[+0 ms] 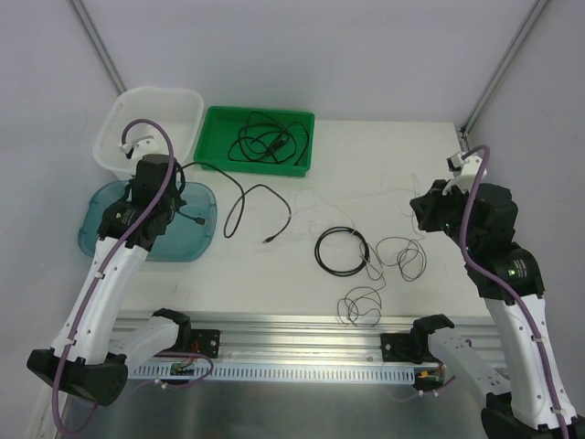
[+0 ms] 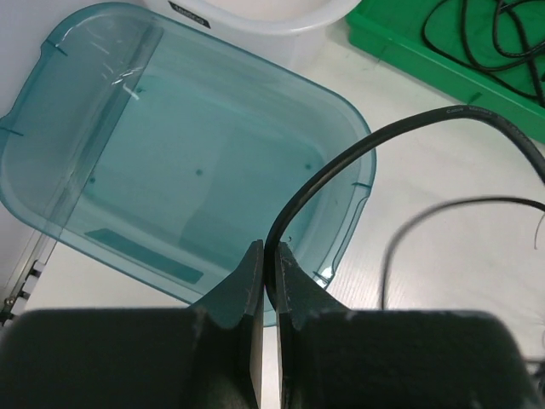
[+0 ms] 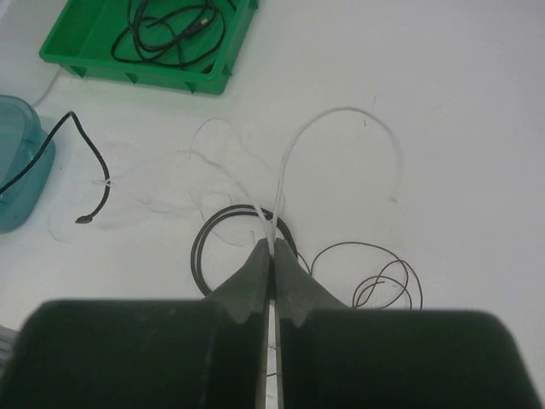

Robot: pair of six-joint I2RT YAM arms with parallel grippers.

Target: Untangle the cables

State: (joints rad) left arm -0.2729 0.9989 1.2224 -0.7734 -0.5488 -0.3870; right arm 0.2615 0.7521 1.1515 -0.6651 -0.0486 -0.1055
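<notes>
My left gripper [image 2: 266, 247] is shut on a thick black cable [image 2: 400, 128] above the teal tub [image 2: 170, 162]. That cable [image 1: 239, 197] runs right across the table and ends in a plug. The right gripper [image 3: 271, 247] is shut on the thin white cable [image 3: 341, 112], which arcs away over the table. Below it lie a black coiled ring [image 3: 201, 243] and a hair-thin dark wire [image 3: 387, 277] in loose loops. From above, the ring [image 1: 341, 250] and the wire loops [image 1: 402, 258] sit at mid table, left of the right gripper [image 1: 418, 208].
A green tray [image 1: 212, 137] at the back holds a bundle of black cable [image 1: 270, 142]. A white basket [image 1: 151, 105] stands at the back left, behind the teal tub [image 1: 101, 224]. A metal rail [image 1: 302, 343] runs along the table's near edge.
</notes>
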